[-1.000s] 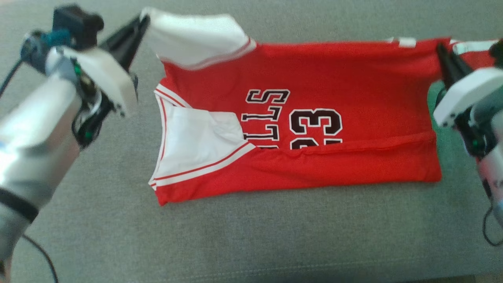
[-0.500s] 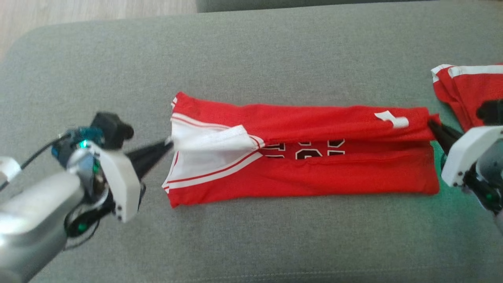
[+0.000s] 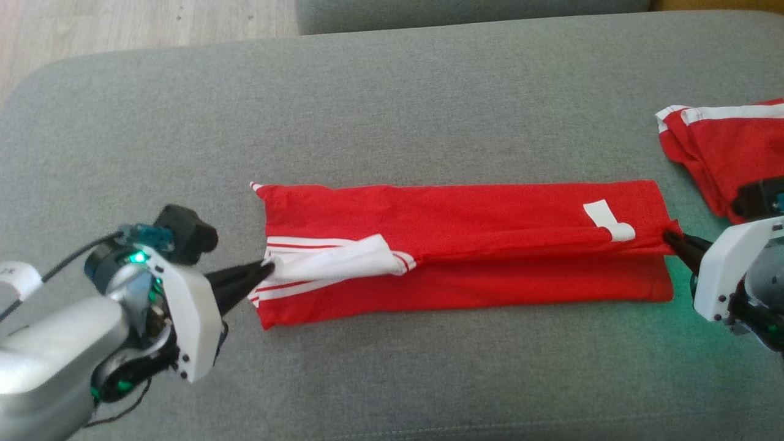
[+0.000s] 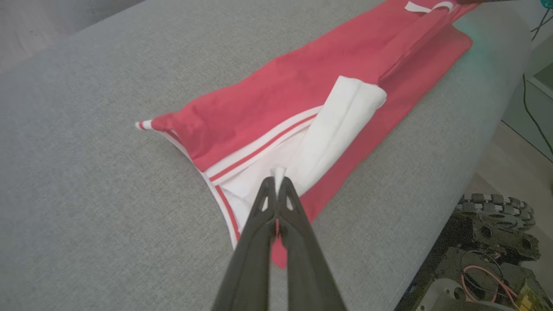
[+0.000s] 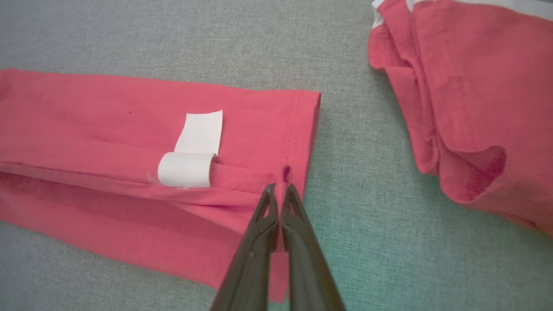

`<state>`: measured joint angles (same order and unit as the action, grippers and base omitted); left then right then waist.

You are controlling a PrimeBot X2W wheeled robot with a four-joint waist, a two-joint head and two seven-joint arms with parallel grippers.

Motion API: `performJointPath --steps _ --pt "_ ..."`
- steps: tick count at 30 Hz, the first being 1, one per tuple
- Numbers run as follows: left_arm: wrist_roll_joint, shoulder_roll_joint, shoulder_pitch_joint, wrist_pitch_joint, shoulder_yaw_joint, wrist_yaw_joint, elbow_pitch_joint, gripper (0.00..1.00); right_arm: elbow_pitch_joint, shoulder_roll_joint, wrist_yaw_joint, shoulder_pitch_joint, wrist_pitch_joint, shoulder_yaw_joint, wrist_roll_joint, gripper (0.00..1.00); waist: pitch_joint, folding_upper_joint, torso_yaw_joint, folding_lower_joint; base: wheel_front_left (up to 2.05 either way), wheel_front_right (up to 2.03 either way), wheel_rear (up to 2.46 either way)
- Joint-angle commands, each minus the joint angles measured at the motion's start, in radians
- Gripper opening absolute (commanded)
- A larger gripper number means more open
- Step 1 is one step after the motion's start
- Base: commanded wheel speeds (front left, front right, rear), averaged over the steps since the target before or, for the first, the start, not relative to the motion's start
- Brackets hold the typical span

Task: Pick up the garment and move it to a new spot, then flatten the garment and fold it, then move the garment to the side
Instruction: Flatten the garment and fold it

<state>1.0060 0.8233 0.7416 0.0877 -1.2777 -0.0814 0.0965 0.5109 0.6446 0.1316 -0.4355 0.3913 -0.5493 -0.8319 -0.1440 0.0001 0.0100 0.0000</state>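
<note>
- You have the garment, a red jersey, folded lengthwise into a long narrow band. It lies flat across the middle of the grey cushion, running left to right in the head view.
- Its upper layer is folded down over the lower one, and a red strip of the lower layer shows along the near edge.
- A white panel with red stripes sits at its left end. A white label curls over the fold edge near the right end.
- Your left gripper has its jaws pressed together on the tip of the white fabric at the left end. In the left wrist view a bit of white pokes out between the tips.
- Your right gripper is clamped tight, pinching the red folded edge at the right end, just beside the hem.
- Both grippers sit low by the cushion, one at each end.
- A second red garment with white trim lies bunched on the cushion beyond your right gripper, apart from the first.
- A wood floor shows past the cushion's far left corner.
</note>
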Motion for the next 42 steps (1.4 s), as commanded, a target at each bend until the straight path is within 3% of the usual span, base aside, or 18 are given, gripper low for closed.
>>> performJointPath --steps 1,5,6,7,8,15,16,17,19,23,27,30,31,35,42 --pt "0.001 0.045 0.023 0.007 0.045 0.004 -0.023 0.0 -0.035 0.043 -0.001 0.018 0.008 0.001 -0.001 0.0 0.0 -0.0001 -0.002 0.0 0.0 0.0 0.0" --pt "-0.017 0.039 0.013 0.016 0.036 0.008 -0.022 0.0 -0.053 0.037 -0.001 0.033 0.036 0.003 -0.005 0.0 -0.002 -0.0001 -0.007 0.0 0.0 0.0 0.0" --pt "-0.023 0.036 0.01 0.015 0.034 0.01 -0.019 0.08 -0.053 0.035 -0.001 0.037 0.049 0.006 -0.009 0.0 -0.002 -0.0001 -0.008 0.0 0.0 0.0 0.0" --pt "-0.029 0.032 0.007 0.013 0.033 0.013 -0.014 0.45 -0.052 0.034 -0.001 0.04 0.06 0.011 -0.011 0.59 -0.001 -0.0001 -0.009 0.0 0.0 0.0 0.0" --pt "-0.032 0.027 0.003 0.011 0.032 0.017 -0.01 0.97 -0.054 0.033 -0.001 0.044 0.071 0.014 -0.013 1.0 0.0 -0.0001 -0.01 0.0 0.0 0.0 0.0" --pt "-0.049 -0.007 -0.023 -0.047 0.044 0.075 0.03 1.0 -0.075 0.024 -0.001 0.061 0.112 0.068 -0.037 1.0 0.022 -0.0001 -0.022 0.0 0.0 0.0 0.0" --pt "-0.037 -0.021 -0.036 -0.092 0.068 0.108 0.044 1.0 -0.094 0.018 -0.001 0.063 0.099 0.099 -0.043 1.0 0.03 -0.0001 -0.027 0.0 0.0 0.0 0.0" --pt "-0.037 -0.021 -0.036 -0.092 0.068 0.108 0.044 1.0 -0.094 0.018 -0.001 0.063 0.099 0.099 -0.043 1.0 0.03 -0.0001 -0.027 0.0 0.0 0.0 0.0" --pt "-0.028 -0.038 -0.045 -0.15 0.102 0.149 0.06 1.0 -0.117 0.002 -0.001 0.064 0.073 0.141 -0.052 1.0 0.039 -0.0001 -0.031 0.0 0.0 0.0 0.0" --pt "0.007 -0.08 -0.073 -0.292 0.198 0.245 0.089 1.0 -0.176 -0.061 -0.001 0.072 -0.015 0.236 -0.067 1.0 0.058 -0.0001 -0.04 0.0 0.0 0.0 0.0" --pt "0.026 -0.141 -0.124 -0.347 0.334 0.324 0.086 1.0 -0.234 -0.144 -0.001 0.098 -0.124 0.313 -0.029 1.0 0.075 -0.0001 -0.046 0.0 0.0 0.0 0.0" --pt "-0.052 -0.212 -0.19 -0.349 0.508 0.365 0.036 1.0 -0.268 -0.209 -0.001 0.13 -0.205 0.362 0.02 1.0 0.084 -0.0001 -0.047 0.0 0.0 0.0 0.0" --pt "-0.126 -0.266 -0.26 -0.349 0.617 0.372 0.003 1.0 -0.289 -0.251 -0.001 0.151 -0.258 0.383 0.066 1.0 0.088 -0.0001 -0.049 0.0 0.0 0.0 0.0" --pt "-0.284 -0.376 -0.403 -0.349 0.783 0.35 -0.046 1.0 -0.307 -0.336 -0.001 0.196 -0.351 0.405 0.172 1.0 0.098 -0.0001 -0.051 0.0 0.0 0.0 0.0" --pt "-0.453 -0.549 -0.596 -0.349 0.933 0.242 -0.02 1.0 -0.261 -0.467 -0.001 0.261 -0.476 0.471 0.321 1.0 0.115 -0.0001 -0.044 0.0 0.0 0.0 0.0"
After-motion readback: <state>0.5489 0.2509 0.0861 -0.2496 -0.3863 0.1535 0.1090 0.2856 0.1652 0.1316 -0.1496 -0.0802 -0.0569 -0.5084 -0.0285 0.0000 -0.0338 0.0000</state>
